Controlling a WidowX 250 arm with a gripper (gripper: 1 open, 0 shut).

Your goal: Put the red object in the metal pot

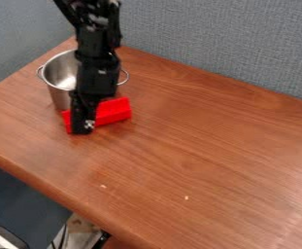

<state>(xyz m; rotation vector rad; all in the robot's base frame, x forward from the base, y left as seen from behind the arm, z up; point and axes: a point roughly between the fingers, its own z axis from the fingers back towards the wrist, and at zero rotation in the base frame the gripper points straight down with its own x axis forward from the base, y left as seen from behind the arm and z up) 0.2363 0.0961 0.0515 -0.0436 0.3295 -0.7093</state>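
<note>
Fingers (80,123) of gripper (82,125) down at red object (107,112) near one end; advised: lift high, keep level, clear metal pot (52,94) rim before release.

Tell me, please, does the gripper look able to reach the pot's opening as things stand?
Probably yes: the pot stands open just behind the gripper, which is down on the block; nothing lies between them.

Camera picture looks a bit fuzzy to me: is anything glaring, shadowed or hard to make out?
Camera view: low in detail and soft all over; the dark gripper merges into one shape in front of the red object; the metal pot shows bright glare inside; the table carries a pale sheen; shadows are soft and short.
</note>
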